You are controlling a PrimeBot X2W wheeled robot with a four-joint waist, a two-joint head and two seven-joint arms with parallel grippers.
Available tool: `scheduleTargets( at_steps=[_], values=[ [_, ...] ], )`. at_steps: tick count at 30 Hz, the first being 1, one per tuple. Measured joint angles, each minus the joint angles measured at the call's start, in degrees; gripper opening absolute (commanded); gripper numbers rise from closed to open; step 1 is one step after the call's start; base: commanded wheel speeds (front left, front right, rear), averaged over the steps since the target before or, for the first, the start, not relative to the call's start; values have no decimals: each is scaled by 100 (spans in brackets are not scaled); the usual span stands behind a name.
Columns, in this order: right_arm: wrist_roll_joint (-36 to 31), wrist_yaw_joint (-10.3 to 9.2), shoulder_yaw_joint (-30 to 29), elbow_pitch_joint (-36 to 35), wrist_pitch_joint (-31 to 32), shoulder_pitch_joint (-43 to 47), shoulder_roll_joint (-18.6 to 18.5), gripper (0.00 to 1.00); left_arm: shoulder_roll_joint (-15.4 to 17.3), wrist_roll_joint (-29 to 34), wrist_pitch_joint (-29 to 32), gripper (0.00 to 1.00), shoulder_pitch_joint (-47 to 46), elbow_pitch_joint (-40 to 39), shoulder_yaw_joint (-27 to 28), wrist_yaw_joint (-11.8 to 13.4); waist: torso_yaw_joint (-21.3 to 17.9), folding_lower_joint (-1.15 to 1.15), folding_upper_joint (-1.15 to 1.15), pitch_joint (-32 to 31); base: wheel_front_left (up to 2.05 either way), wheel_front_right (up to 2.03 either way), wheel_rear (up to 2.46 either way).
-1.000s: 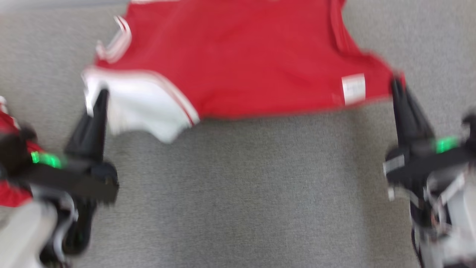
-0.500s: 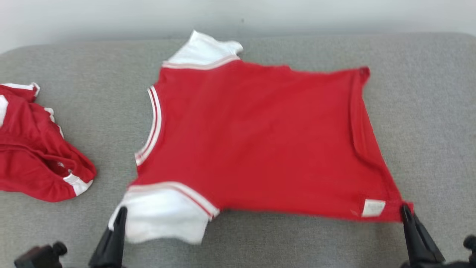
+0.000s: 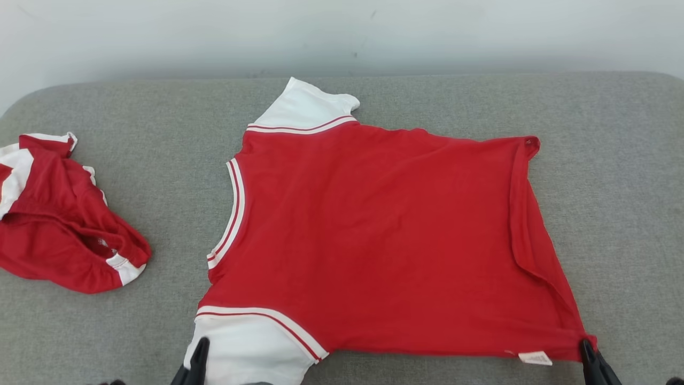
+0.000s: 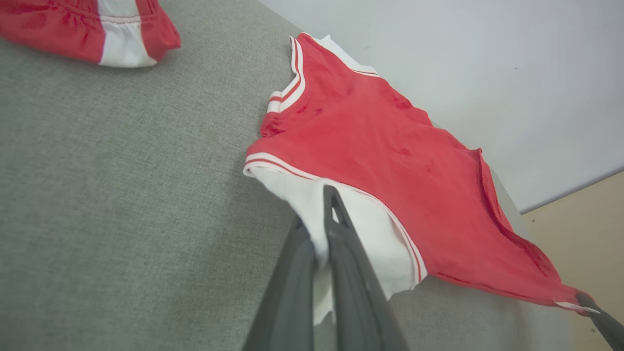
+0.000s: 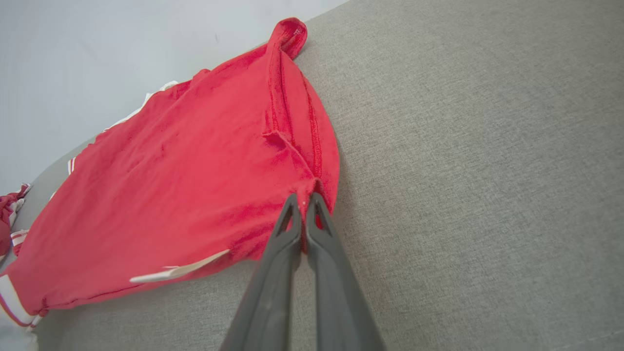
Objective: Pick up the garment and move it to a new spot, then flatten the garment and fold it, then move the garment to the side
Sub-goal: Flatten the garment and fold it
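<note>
The garment [image 3: 385, 240] is a red T-shirt with white sleeves and striped trim, spread across the grey padded surface [image 3: 160, 133], neck to the left, hem to the right. My left gripper [image 3: 199, 357] is shut on the near white sleeve [image 4: 360, 234]; in the left wrist view the cloth sits pinched between its fingers [image 4: 336, 243]. My right gripper [image 3: 588, 355] is shut on the near hem corner, beside a white label [image 3: 535, 357]. The right wrist view shows my right gripper [image 5: 304, 207] clamping that red corner [image 5: 312, 185]. The near edge is stretched between both grippers.
A second red and white garment [image 3: 59, 219] lies crumpled at the far left of the surface. A pale wall [image 3: 342, 32] runs behind the surface's far edge. Bare grey fabric lies to the right of the shirt [image 3: 614, 187] and between the two garments.
The head camera has tilted up, so the whole shirt and the wall come into view and both grippers drop to the bottom edge. The grip on sleeve and hem corner is unchanged.
</note>
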Motion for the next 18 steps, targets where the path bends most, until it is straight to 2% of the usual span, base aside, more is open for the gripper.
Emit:
scheduleTargets(
  at_steps=[10,18],
  values=[
    [76,0,249,442,153,-888,-170,0,167,218,297,0,-1089,336,1,-203,-140,0,0,54,0,0,0],
    [33,0,499,1418,197,-2160,-225,0,56,247,602,0,-2318,1330,-47,-426,-313,1,1,340,0,0,0]
  ],
)
